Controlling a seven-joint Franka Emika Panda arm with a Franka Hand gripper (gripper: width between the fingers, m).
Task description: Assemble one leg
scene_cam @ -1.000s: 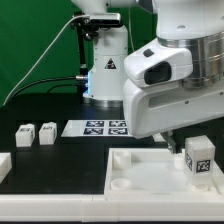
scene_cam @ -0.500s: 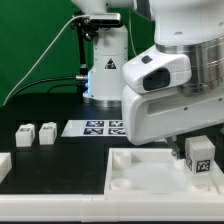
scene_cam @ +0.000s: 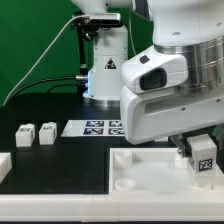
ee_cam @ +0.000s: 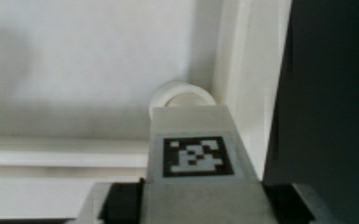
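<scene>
Slightly lower in the exterior view than a second ago, the end effector (scene_cam: 201, 152) pinches the leg (scene_cam: 204, 167) between its fingers (ee_cam: 115, 204), tag outward. Just beyond the end effector lies a round socket (ee_cam: 185, 97) of the white tray (scene_cam: 135, 166) on the worktop (scene_cam: 60, 172); contact between leg and tray cannot be told.

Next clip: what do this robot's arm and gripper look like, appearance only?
The arm is bulky glossy white, with rounded housings, a dark oval cap on one link and a shiny silver band above. The gripper has flat grey fingers. Behind, a white base carries a triangular warning label; a thin black cable trails away.
</scene>
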